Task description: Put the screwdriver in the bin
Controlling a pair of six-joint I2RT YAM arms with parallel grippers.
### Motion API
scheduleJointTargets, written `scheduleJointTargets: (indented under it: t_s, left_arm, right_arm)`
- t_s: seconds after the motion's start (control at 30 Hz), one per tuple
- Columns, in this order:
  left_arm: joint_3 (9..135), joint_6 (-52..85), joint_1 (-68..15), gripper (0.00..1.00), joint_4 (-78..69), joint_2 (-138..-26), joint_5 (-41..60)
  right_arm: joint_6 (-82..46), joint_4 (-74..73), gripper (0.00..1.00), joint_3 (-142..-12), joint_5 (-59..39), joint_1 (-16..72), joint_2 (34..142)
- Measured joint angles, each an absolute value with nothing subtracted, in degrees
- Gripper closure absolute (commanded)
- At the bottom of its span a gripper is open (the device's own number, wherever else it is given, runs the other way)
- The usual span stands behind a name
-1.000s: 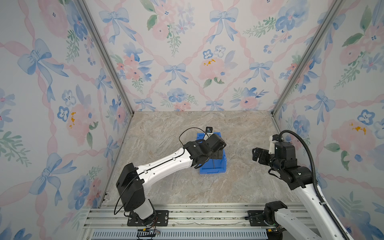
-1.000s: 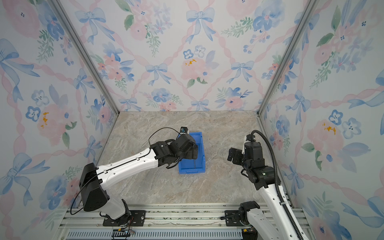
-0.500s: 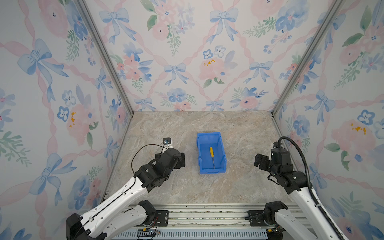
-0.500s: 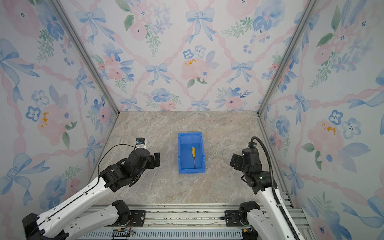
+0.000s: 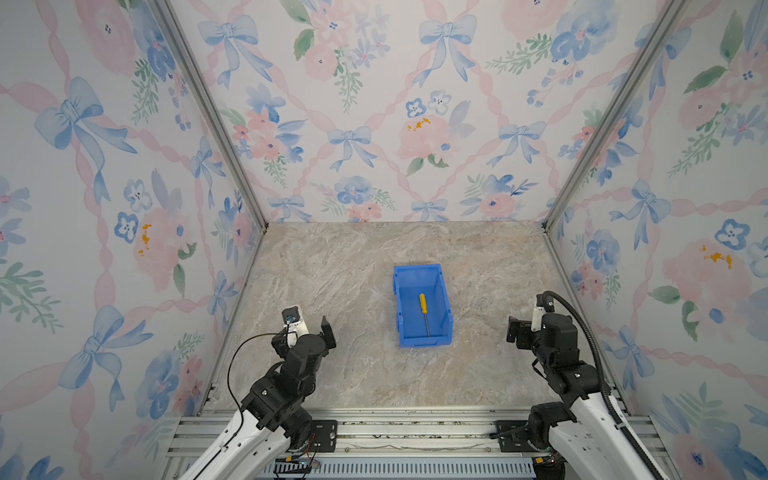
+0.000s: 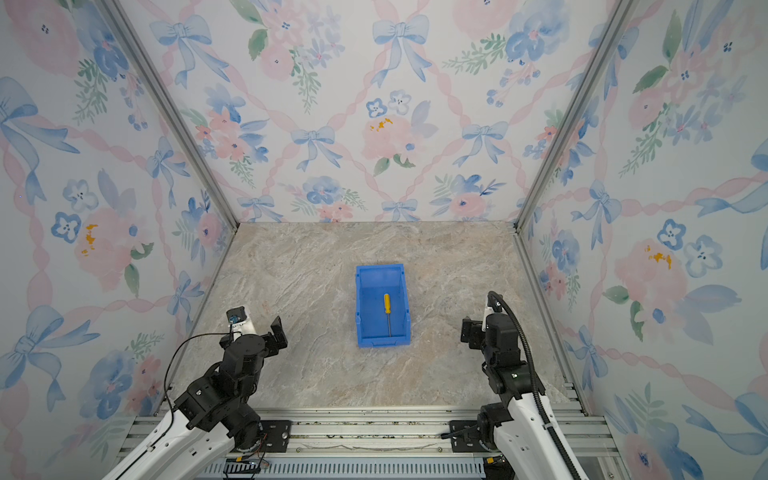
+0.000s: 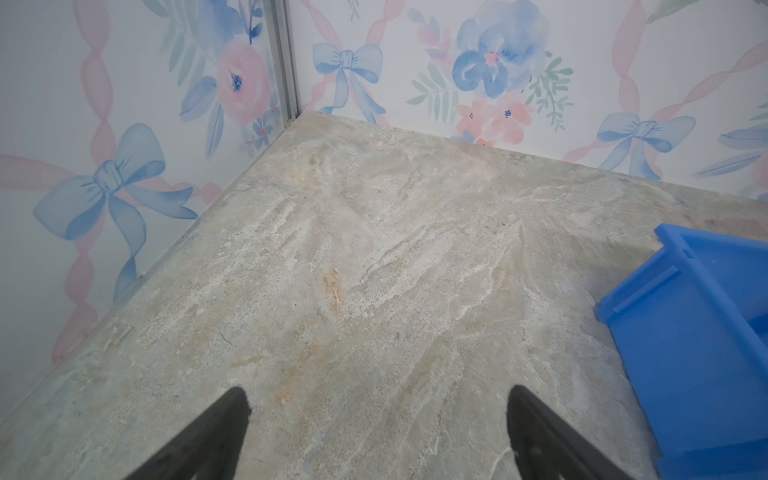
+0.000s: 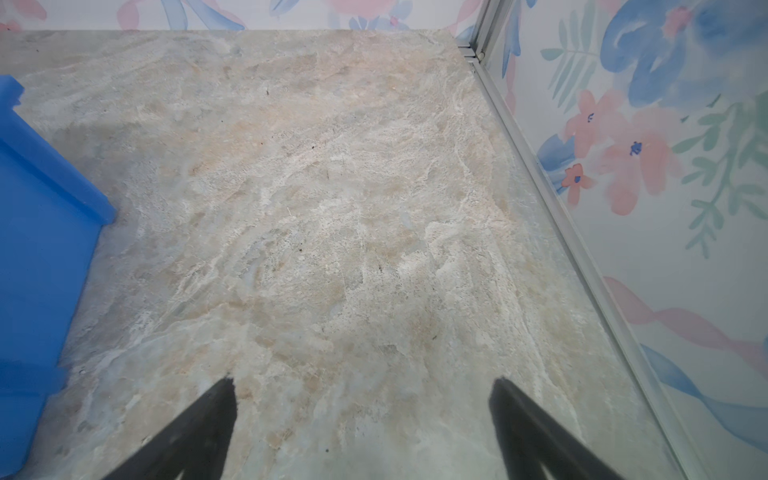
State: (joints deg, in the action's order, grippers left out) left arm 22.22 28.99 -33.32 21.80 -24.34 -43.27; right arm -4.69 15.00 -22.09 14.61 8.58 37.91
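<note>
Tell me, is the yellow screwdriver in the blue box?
In. The screwdriver lies flat on the floor of the bin, inside its walls.

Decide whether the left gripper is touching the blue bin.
Apart. In both top views the open left gripper sits well left of the bin, with a stretch of table showing between them.

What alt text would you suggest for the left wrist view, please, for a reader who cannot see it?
The left gripper hangs open over the marble-patterned table, holding nothing. Part of the blue bin stands beside it, cut off by the frame; floral walls meet in a corner beyond.
</note>
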Motion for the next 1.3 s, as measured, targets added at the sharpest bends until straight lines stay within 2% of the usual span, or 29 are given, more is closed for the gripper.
scheduleJointTargets:
  t_s: [0.13, 0.33, 0.53, 0.7, 0.93, 1.3]
  left_arm:
    - [20.8, 23.5, -31.5, 0.03, 14.9, -28.1, -43.1]
    - [16.0, 12.1, -30.7, 0.03, 4.1, -33.2, -43.0]
    - [5.3, 6.7, -24.8, 0.03, -6.0, -31.8, -40.6]
    - [3.7, 5.0, -19.6, 0.02, -11.0, -33.5, -36.8]
    - [2.7, 2.8, -16.1, 0.03, -20.4, -35.1, -30.4]
    - [2.8, 0.7, -11.9, 0.02, -33.1, -48.7, -22.8]
  right_arm:
    - [-3.8, 11.7, 0.03, -20.0, 14.6, 8.6, 42.0]
    - [-3.4, 9.0, 0.03, -19.7, 14.7, 8.6, 40.3]
    - [-3.4, 7.6, 0.03, -19.1, 15.1, 8.6, 39.3]
    - [-3.4, 4.2, 0.03, -17.1, 15.6, 8.6, 40.4]
    - [-2.8, -4.3, 0.03, -16.3, 16.3, 8.2, 50.5]
    - [-0.8, -17.6, 0.03, -18.1, 13.5, 5.3, 63.8]
